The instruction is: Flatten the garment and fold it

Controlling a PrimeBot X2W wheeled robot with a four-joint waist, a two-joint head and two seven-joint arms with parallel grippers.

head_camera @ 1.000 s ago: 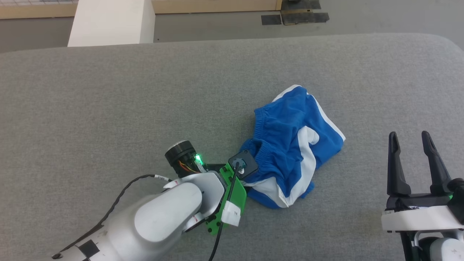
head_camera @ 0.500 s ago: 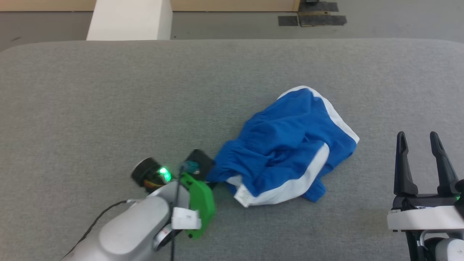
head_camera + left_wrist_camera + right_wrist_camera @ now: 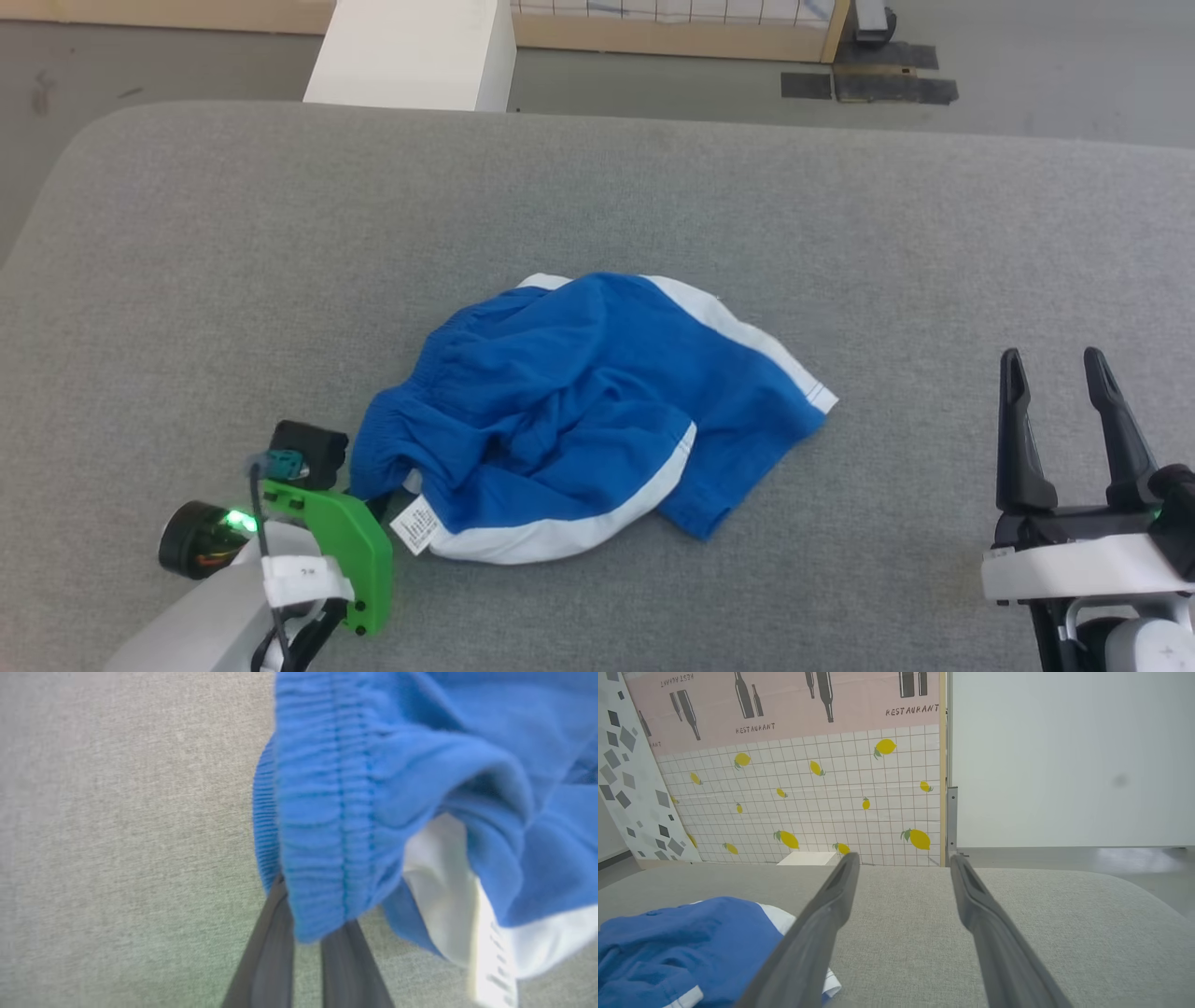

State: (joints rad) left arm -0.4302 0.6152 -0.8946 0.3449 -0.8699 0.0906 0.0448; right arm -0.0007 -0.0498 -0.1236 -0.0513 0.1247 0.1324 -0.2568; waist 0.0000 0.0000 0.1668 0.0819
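Pulled sideways, the small bright blue soft shorts [image 3: 579, 392] now lie wider on the grey cloth table [image 3: 653, 187]. The left gripper [image 3: 308, 940] pinches their stretchy waistband [image 3: 327, 812] tight. The right gripper [image 3: 1055, 369] waits wide open and holds nothing. This looks like flattening; next, the right gripper should grab the far side and tug.

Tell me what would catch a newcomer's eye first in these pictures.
The bright blue shorts with white side stripes stand out first, lying crumpled in the middle of the grey fabric surface. Next comes the left claw at the lower left of the head view, shut on their gathered waistband. The right claw stands open at the lower right.
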